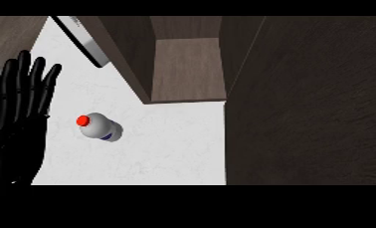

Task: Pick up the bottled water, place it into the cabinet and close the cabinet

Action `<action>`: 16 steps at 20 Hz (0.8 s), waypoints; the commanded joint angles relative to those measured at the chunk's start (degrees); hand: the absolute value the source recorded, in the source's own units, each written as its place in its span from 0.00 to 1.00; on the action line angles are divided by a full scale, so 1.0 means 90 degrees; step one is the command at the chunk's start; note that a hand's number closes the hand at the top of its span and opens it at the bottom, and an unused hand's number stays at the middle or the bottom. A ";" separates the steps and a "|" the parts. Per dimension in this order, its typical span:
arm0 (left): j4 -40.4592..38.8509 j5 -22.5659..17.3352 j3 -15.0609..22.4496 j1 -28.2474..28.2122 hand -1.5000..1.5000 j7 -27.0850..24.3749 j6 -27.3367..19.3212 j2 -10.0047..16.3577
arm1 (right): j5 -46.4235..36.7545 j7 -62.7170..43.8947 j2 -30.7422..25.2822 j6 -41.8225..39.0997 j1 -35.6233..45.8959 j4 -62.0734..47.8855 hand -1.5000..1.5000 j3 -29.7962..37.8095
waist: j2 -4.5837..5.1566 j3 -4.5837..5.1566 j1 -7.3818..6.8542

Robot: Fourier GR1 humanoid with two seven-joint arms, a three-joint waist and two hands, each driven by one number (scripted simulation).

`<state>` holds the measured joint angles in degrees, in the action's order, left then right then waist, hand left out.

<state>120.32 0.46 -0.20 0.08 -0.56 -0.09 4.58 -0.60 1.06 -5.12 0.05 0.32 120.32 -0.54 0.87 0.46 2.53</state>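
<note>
1. The left hand (26, 105) shows at the view's left edge, over the left border of the white tabletop (169, 152). Its palm is flat, its fingers are straight, spread a little and pointing up the view; it is released and holds nothing.
2. A strip of bare tabletop separates the hand's fingers from the bottle (101, 127), so the two are near but not touching.
3. The bottle stands on the tabletop left of centre, seen almost from above, with its red cap (83, 120) toward the upper left and a blue band low on its right side. Bare surface lies all around it.
4. Above the bottle, a pale slab with a dark edge runs slantwise over the tabletop.
5. The cabinet (187, 70) is open at upper centre, its brown floor framed by dark walls. Its front edge lies up and to the right of the bottle, well apart from it.
6. Below the cabinet, open white tabletop runs down to the view's lower edge.
7. The cabinet's open door, a dark wooden panel (301, 102), fills the right side and bounds the tabletop there in a straight line.
</note>
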 commanded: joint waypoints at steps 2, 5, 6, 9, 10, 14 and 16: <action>-0.0383 -0.1029 -0.0332 0.0051 0.00 -0.0333 0.1029 0.0481 | -0.0236 -0.0388 0.0112 0.0172 -0.0219 0.0417 0.00 -0.0174 | -0.0101 -0.0046 -0.0262; -0.0566 -0.2438 -0.0912 0.0197 0.00 -0.0484 0.2334 0.1298 | -0.0595 -0.0015 0.0256 0.0245 -0.0594 0.0360 0.00 -0.0457 | -0.0100 -0.0036 -0.0267; -0.0611 -0.2632 -0.0948 -0.0108 0.00 -0.0689 0.2675 0.1409 | -0.0128 -0.0271 0.0047 -0.0077 -0.1190 0.1161 0.00 -0.0358 | -0.0144 -0.0031 -0.0153; -0.0651 -0.3878 -0.0732 -0.0200 0.00 0.0650 0.2797 0.1410 | 0.0166 -0.0676 0.0014 -0.0574 -0.1056 0.0894 0.00 -0.1083 | -0.0121 -0.0043 -0.0290; -0.0684 -0.4119 -0.0856 -0.0427 0.00 0.0641 0.2999 0.1546 | 0.0323 -0.0517 0.0023 -0.0687 -0.1458 0.1191 0.00 -0.1160 | -0.0132 -0.0047 -0.0258; -0.0286 -0.5318 -0.1377 -0.0544 0.00 0.1386 0.3059 0.2121 | -0.0136 -0.1600 0.0190 -0.0324 -0.1300 0.2047 0.00 -0.1836 | -0.0127 -0.0046 -0.0317; -0.0062 -0.5982 -0.1893 -0.0734 0.00 0.1639 0.3007 0.2380 | -0.0255 -0.1453 0.0241 -0.0255 -0.1507 0.2127 0.00 -0.1847 | -0.0122 -0.0050 -0.0313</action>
<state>117.38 -43.53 -12.37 -4.35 9.43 26.09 21.99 -0.93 -8.12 -3.82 -3.52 -11.59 134.36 -13.74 -0.21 0.04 -0.09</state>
